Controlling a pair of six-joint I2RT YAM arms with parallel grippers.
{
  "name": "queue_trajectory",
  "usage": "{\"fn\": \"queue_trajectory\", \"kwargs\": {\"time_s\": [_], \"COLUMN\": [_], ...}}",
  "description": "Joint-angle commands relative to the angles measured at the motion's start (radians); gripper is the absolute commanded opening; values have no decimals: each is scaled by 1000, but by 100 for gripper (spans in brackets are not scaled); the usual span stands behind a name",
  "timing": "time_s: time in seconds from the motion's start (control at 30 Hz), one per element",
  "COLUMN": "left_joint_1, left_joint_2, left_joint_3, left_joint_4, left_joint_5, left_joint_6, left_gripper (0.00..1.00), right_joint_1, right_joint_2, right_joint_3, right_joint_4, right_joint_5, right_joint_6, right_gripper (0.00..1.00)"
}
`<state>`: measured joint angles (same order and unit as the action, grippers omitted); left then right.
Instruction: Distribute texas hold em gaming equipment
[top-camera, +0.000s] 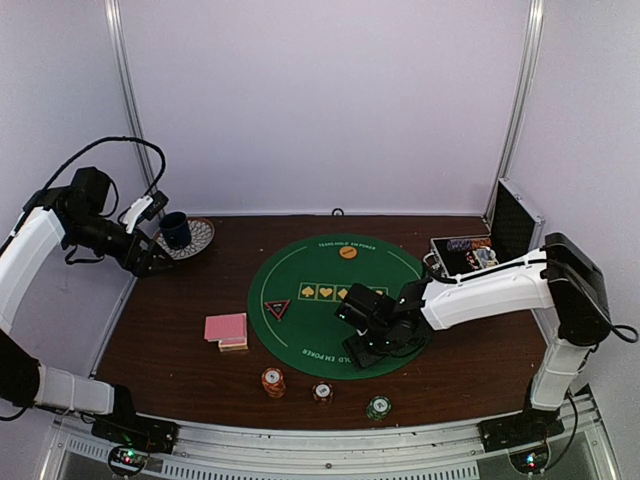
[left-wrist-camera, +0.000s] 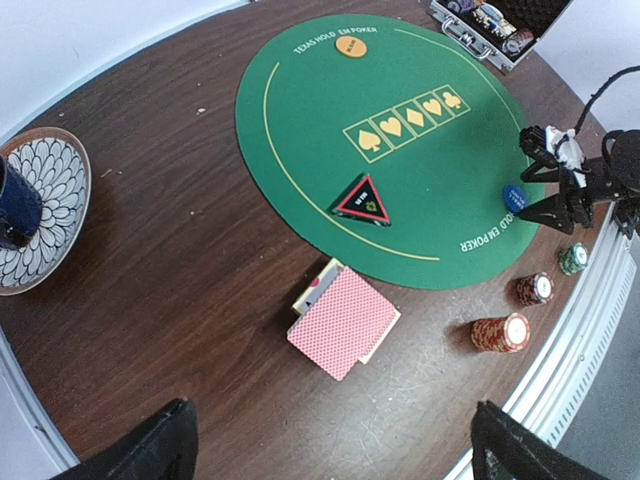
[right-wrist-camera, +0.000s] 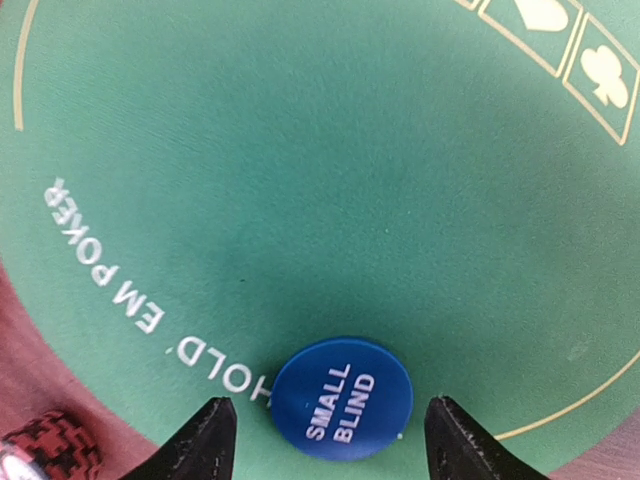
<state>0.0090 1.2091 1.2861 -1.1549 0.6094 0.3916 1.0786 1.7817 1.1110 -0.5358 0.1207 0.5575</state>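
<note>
A blue "SMALL BLIND" disc lies flat on the green mat near its front edge. My right gripper is open, with a finger on each side of the disc and not touching it. It shows low over the mat in the top view. My left gripper is open and empty, held high beside the cup. The pink-backed card deck lies left of the mat. The red triangle and the yellow disc lie on the mat.
Orange, red and green chip stacks stand along the front edge. The open chip case is at the back right. A dark blue cup on a patterned plate is at the back left.
</note>
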Motion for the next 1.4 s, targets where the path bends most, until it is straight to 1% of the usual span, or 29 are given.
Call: {"fn": "queue_trajectory", "kwargs": {"time_s": [0.0, 0.2, 0.43, 0.6, 0.97, 1.03, 1.13, 1.2, 1.3, 1.37], "left_joint_1": [-6, -5, -5, -5, -6, -5, -5, -6, -6, -5], "left_joint_2": [-20, -25, -26, -18, -6, -5, -4, -5, 0, 5], "left_joint_3": [21, 16, 10, 17, 27, 28, 28, 30, 41, 48], "left_joint_4": [-6, -7, -6, -6, -6, -8, -7, -7, -27, -42], "left_joint_5": [16, 23, 24, 32, 48, 50, 52, 51, 53, 58], "left_joint_6": [9, 7, 10, 9, 5, 3, 3, 3, 16, 23], "left_gripper": [98, 98, 98, 97, 98, 98, 98, 98, 97, 98], "right_joint_1": [4, 4, -33, -69, -118, -121, -121, -120, -108, -93], "right_joint_2": [47, 80, 37, -21, -93, -108, -124, -134, -164, -195], "right_joint_3": [12, 2, -62, -120, -210, -218, -205, -184, -128, -92], "right_joint_4": [25, 44, 42, 27, 1, 0, -13, -30, -99, -159], "right_joint_5": [33, 48, 69, 87, 95, 93, 82, 64, 60, 66], "right_joint_6": [10, 26, 52, 49, 39, 36, 24, 8, -24, -47], "right_gripper": [67, 61, 53, 52, 52, 54, 64, 69, 81, 86]}}
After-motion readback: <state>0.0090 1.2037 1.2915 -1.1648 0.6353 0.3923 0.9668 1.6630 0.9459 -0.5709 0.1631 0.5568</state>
